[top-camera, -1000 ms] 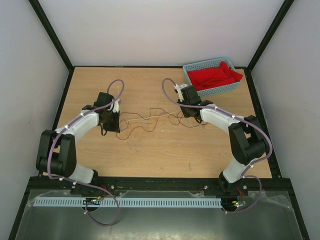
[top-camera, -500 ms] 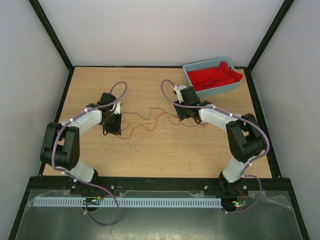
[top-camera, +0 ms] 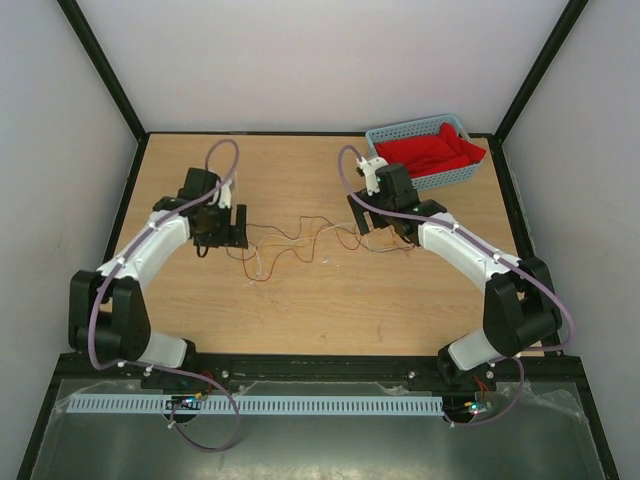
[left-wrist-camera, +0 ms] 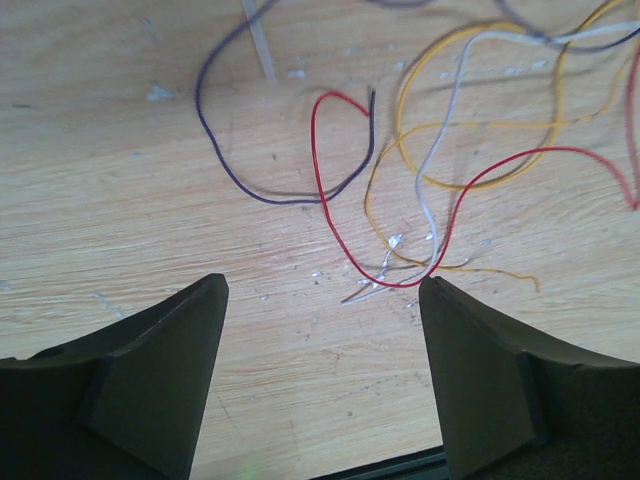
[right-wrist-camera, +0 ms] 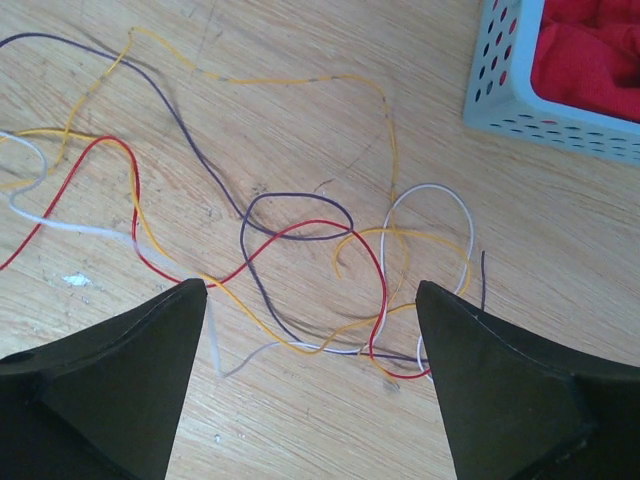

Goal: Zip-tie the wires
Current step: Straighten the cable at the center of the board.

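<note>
On table [top-camera: 340, 305], loose wires [top-camera: 300, 238]

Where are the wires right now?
Top view: the wires lie loose on the table centre, stretched between the left gripper and right gripper, neither holding them.

Matt wooden table [left-wrist-camera: 110, 210], smooth plastic-sheathed wires [left-wrist-camera: 317, 165]

I have two arms built alike: my left arm [top-camera: 150, 248] and my right arm [top-camera: 455, 245] wear smooth white shells on the long links, with matt black housings at every joint. A thin purple cable [top-camera: 225, 141] loops along each, pinned by small white clips. My left end effector [left-wrist-camera: 322, 290] and my right end effector [right-wrist-camera: 310, 292] each carry two dark, wedge-shaped fingers [left-wrist-camera: 150, 380] with flat inner faces.
</note>
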Controlling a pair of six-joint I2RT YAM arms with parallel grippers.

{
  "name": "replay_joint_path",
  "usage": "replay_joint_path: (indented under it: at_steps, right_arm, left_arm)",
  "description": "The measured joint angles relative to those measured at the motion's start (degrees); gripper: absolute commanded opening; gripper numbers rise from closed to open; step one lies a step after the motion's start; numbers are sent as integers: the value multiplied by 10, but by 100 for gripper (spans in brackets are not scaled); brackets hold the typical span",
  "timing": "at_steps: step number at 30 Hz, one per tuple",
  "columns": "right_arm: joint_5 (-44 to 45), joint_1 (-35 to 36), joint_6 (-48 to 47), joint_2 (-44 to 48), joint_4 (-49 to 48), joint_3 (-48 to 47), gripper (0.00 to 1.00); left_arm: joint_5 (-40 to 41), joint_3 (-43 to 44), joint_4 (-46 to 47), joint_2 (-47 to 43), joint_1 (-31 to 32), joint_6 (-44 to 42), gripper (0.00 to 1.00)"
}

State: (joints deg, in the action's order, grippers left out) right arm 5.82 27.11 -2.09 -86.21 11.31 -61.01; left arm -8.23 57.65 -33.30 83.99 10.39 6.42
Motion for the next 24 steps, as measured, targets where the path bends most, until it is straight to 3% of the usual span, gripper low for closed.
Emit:
replay_joint_path:
  at_steps: [7,12,16,24]
  right_arm:
    - [-28,-1,-4,0,29,0,99]
    - [-70,-1,2,0,40,-5,99]
    - [-81,-1,14,12,38,-5,99]
    - [-58,-2,26,83,-2,28,99]
  left_arm:
    - [-28,33,-9,-71,-56,8,87]
    - [-35,96,-18,-63,-90,14,87]
    - [-37,189,-16,16,-97,15,83]
    - [-31,369,-7,259,-97,15,76]
